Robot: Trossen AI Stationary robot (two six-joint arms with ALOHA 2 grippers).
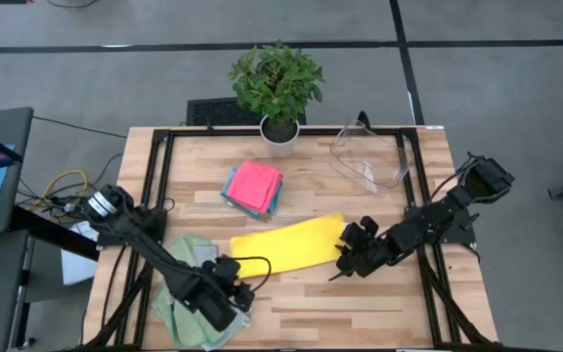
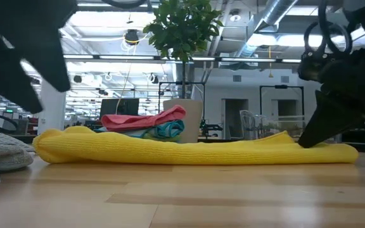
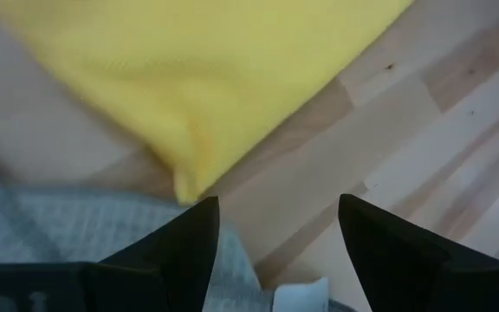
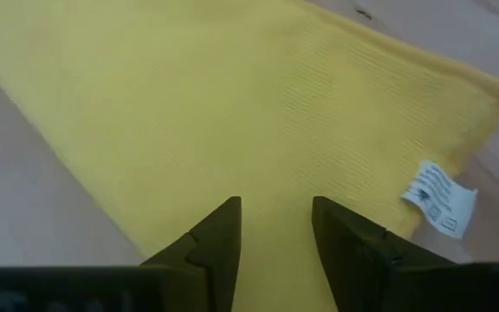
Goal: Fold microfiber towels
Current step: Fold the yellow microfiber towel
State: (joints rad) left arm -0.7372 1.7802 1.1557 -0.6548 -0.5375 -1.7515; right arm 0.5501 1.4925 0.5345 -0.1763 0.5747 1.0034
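Lying folded at the frame's centre, the yellow towel [image 1: 289,246] spans both grippers. The right gripper [image 1: 344,260] hovers over its right end, fingers slightly parted, gripping nothing. The left gripper [image 1: 243,290], at lower left, gapes empty beside the sage towel [image 1: 186,251].

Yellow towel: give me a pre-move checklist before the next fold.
1. Yellow towel lies as a folded strip on the table: ok.
2. Left gripper open at the strip's near corner, not holding it: ok.
3. Right gripper fingers apart over the other end; grip on cloth: cannot tell.
4. Pile of green towels touches the strip's left end: not ok.
5. Folded stack of pink and teal towels clear of the strip: ok.
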